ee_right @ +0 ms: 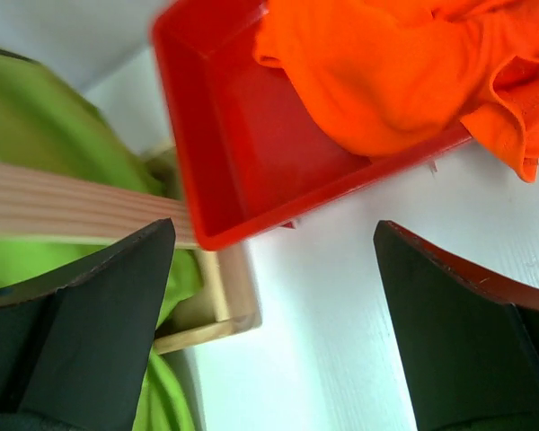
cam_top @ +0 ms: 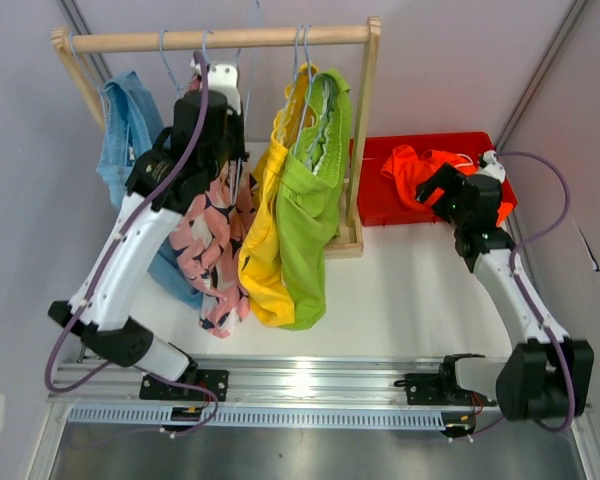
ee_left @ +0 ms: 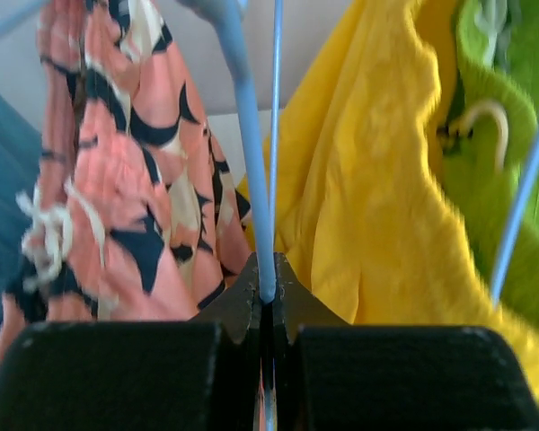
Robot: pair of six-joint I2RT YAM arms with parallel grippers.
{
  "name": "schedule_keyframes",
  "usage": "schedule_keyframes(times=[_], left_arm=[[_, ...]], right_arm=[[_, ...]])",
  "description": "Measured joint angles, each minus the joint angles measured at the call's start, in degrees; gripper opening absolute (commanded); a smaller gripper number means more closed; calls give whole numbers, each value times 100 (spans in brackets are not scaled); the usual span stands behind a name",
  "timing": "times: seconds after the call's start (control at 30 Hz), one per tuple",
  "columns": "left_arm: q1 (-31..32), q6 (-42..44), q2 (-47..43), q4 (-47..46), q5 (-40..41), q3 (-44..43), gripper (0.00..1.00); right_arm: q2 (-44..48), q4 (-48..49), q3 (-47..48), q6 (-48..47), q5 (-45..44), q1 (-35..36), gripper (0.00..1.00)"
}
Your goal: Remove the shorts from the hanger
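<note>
Four pairs of shorts hang from thin blue hangers on the wooden rack (cam_top: 220,39): light blue (cam_top: 128,130), pink with a navy print (cam_top: 212,250), yellow (cam_top: 265,250) and lime green (cam_top: 315,200). My left gripper (cam_top: 218,80) is up under the rail between the pink shorts (ee_left: 117,206) and the yellow shorts (ee_left: 377,197). In the left wrist view it (ee_left: 268,283) is shut on a blue hanger wire (ee_left: 251,162). The orange shorts (cam_top: 420,165) lie in the red bin (cam_top: 380,205). My right gripper (cam_top: 448,190) stands wide open and empty over the bin's near edge (ee_right: 242,135), with the orange shorts (ee_right: 386,72) just beyond.
The rack's wooden foot (ee_right: 216,296) sits on the white table beside the bin's left corner, with the green shorts (ee_right: 63,135) hanging against it. A metal rail (cam_top: 300,385) carrying both arm bases runs along the near edge.
</note>
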State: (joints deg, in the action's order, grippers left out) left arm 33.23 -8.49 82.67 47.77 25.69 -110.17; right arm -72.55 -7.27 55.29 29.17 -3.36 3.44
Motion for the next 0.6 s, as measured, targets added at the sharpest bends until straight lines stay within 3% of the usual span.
schedule_keyframes(times=[0.1, 0.3, 0.43, 0.6], left_arm=[[-238, 33, 767, -22, -195, -999, 0], [-498, 52, 1910, 275, -492, -2490, 0], [-623, 37, 2232, 302, -693, -2677, 0], [-713, -11, 2229, 181, -776, -2144, 13]], right_arm=[[688, 212, -389, 42, 46, 9, 99], [1187, 243, -1003, 120, 129, 11, 99], [1366, 181, -1285, 186, 157, 11, 99], [1556, 122, -1460, 234, 197, 11, 99]])
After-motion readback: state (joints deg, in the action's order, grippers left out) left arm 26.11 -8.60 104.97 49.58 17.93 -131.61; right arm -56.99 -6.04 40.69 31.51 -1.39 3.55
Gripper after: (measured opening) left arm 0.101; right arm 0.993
